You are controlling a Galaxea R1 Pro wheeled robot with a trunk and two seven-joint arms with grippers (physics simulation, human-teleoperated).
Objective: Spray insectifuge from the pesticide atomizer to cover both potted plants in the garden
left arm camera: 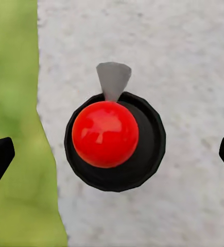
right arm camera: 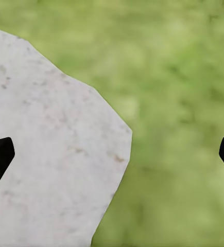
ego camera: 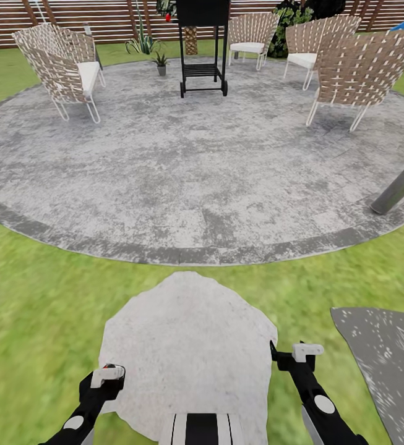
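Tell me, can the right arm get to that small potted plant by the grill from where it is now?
Probably not yet. The potted plant sits at the far side of the round patio, while the right gripper hangs low over grass near the stepping stone. Nothing blocks the way; the robot must drive closer first.

— What sort of place is this?
— A home garden: lawn (ego camera: 34, 309), a round paved patio (ego camera: 195, 167), woven chairs (ego camera: 62, 65), a grill (ego camera: 202, 46) and a slatted fence (ego camera: 109, 18) far ahead of both grippers.
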